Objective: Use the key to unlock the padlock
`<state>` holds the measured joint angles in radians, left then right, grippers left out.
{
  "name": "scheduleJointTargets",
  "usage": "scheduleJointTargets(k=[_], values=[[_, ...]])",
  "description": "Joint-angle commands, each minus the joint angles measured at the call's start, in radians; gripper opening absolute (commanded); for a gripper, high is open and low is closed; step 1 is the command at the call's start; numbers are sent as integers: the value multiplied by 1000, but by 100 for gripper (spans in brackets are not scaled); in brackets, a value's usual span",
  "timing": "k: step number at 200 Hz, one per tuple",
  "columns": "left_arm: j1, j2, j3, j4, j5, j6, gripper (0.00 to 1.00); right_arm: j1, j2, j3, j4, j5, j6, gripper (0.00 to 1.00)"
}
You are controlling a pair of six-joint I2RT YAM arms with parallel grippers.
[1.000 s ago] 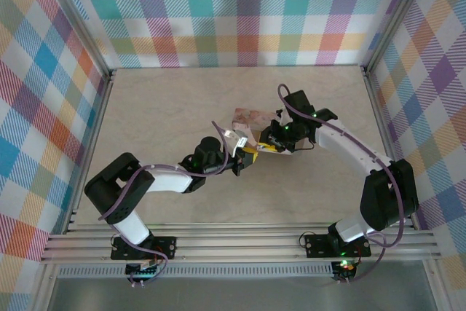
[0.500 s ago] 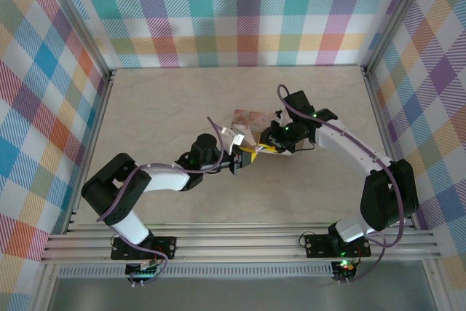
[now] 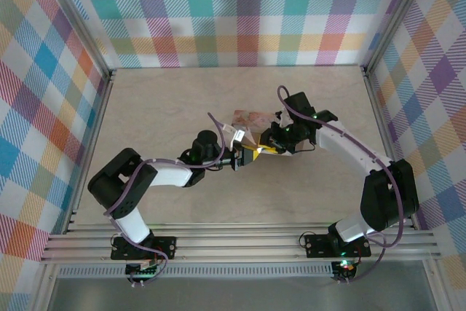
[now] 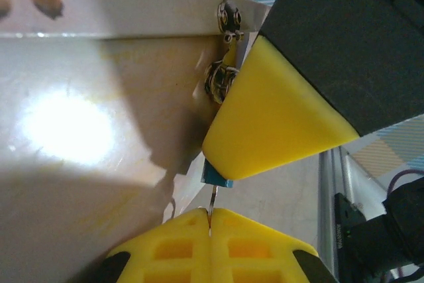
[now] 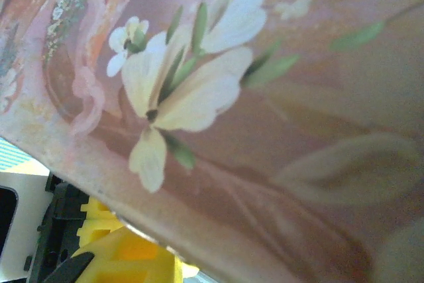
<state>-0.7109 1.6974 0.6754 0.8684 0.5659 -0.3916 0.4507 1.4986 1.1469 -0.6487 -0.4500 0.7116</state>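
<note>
Top external shows the pale marbled bench (image 3: 160, 107). Near its middle lies the pink flower-painted box (image 3: 244, 117), and my two arms meet just in front of it. In the left wrist view my left jaws are closed, their yellow pads (image 4: 232, 225) pinching the thin silver key (image 4: 211, 202), with only its blade showing, pointing up. My right jaws enter from above as one yellow wedge-shaped pad (image 4: 271, 124); I cannot tell whether they are clamped. Under that pad peeks a blue edge of the tiny padlock (image 4: 217, 177), just beside the box's small metal hasp (image 4: 222, 83), and the key tip meets it. The danger, I judge, is the slender blade. Turned before it seats fully, or off axis, it could slip between my pads or bend, and the lock could twist aside.
</note>
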Motion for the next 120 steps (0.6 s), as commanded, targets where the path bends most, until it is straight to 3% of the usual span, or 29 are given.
scheduleJointTargets(k=[1,59,103,120], values=[[-8,5,76,204,15,-62,0,19,-6,-18,11,-73,-23,0],[-20,20,-20,180,-59,-42,0,19,-26,-130,186,-49,67,5],[-32,103,-139,304,-143,-128,0,25,-36,-292,355,-6,141,5],[-44,143,-152,335,-160,-140,0,36,-24,-329,400,14,158,12]])
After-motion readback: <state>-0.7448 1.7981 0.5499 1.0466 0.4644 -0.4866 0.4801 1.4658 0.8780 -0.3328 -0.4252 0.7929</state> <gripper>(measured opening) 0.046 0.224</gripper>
